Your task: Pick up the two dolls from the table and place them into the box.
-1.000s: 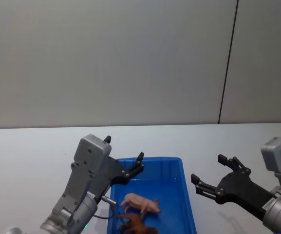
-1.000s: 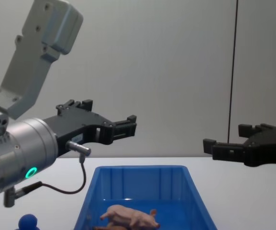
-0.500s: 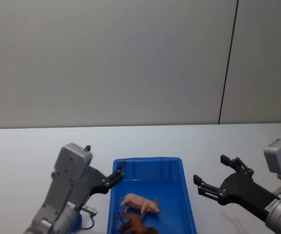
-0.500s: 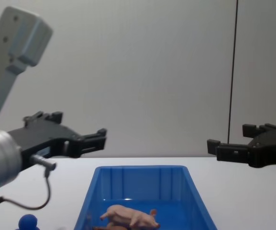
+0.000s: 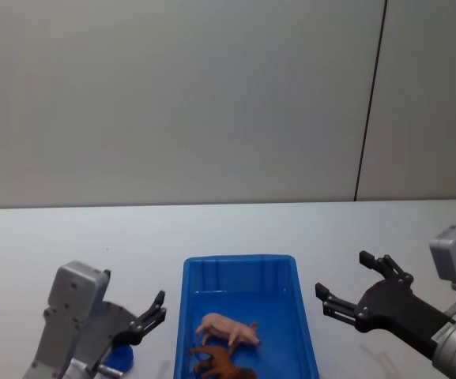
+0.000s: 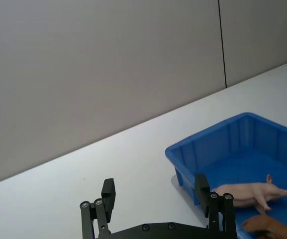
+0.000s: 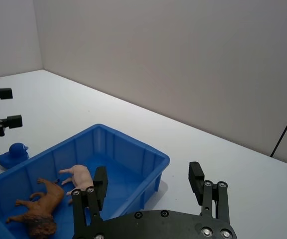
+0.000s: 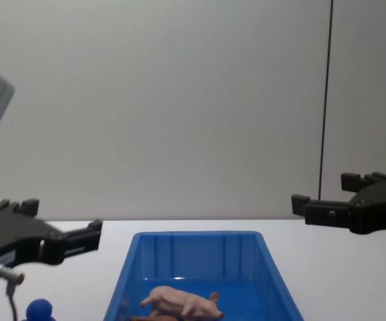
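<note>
Head view: pig (image 5: 228,328) and brown animal (image 5: 221,364) lie in the box (image 5: 239,265), light, rigid, best pinched across the body, while both end effectors, left (image 5: 152,314) and right (image 5: 352,287), hang wide open, empty.

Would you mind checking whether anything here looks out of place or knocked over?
Nothing looks damaged or spilled. The pale pink pig figurine and shaggy orange-brown animal figurine lie inside the bright blue plastic bin. One extra: a small blue toy duck sits on the white tabletop beside the bin.
</note>
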